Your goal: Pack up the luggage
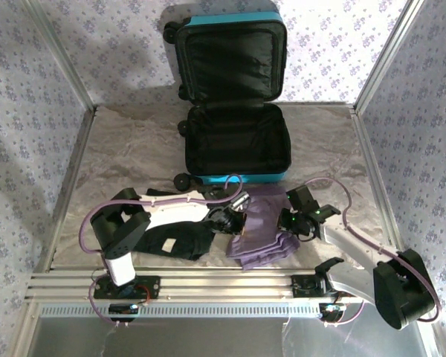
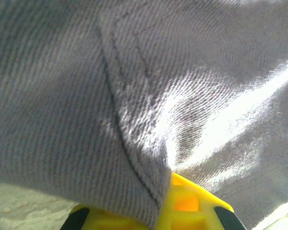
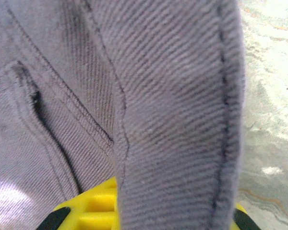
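The luggage (image 1: 241,179) lies open at the far middle of the table (image 1: 134,149), with its lid leaning on the back wall. Just in front of it lies a folded purple cloth (image 1: 264,223). The left gripper (image 1: 236,214) is at the cloth's left edge, squeezed tight on it. The right gripper (image 1: 296,221) is at the right edge. Cloth lies over its yellow finger (image 3: 96,206), but I cannot tell if it is pinched. This looks like the grabbing step. Next, both should lift together and carry the cloth away from the arms, into the luggage. A black cloth (image 1: 171,242) lies by the left arm.
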Robot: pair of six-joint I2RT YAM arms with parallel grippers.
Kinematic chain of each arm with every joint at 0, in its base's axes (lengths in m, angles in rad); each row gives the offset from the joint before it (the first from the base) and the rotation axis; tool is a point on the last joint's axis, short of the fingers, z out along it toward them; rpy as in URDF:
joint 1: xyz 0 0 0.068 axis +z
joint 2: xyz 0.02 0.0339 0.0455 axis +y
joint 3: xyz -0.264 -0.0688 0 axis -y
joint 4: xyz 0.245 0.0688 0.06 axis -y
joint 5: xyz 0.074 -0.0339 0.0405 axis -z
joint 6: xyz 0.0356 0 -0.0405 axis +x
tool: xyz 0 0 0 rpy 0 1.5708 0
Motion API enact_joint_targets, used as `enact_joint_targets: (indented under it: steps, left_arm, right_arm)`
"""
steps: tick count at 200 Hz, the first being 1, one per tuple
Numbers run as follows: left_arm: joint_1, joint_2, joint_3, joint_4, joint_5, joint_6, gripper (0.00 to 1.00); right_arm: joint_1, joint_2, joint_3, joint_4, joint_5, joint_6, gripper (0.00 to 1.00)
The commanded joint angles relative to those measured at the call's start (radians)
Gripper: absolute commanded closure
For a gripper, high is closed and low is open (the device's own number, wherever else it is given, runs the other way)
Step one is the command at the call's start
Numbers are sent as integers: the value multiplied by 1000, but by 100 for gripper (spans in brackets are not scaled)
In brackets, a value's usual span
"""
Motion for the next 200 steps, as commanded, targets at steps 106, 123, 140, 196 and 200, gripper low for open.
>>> enact_joint_targets:
  steps: [106,123,140,196,200]
  left_arm:
    - [61,-271,170,-180,-105,114,100]
    - [109,-285,194,-189,-104,140,100]
    - [153,-292,227,-197,-108,170,100]
    - [307,-217,410,-191,-98,301,100]
    - [318,-205,428,-193,-91,311,100]
  right_arm:
    - [80,-190,261,-95,-37,-15,100]
    - [75,-150,315,-61,-20,-28,100]
    - [73,-92,378,-41,-4,-28,100]
    - [15,135,571,73,15,-66,100]
    - [10,155,587,82,13,-67,100]
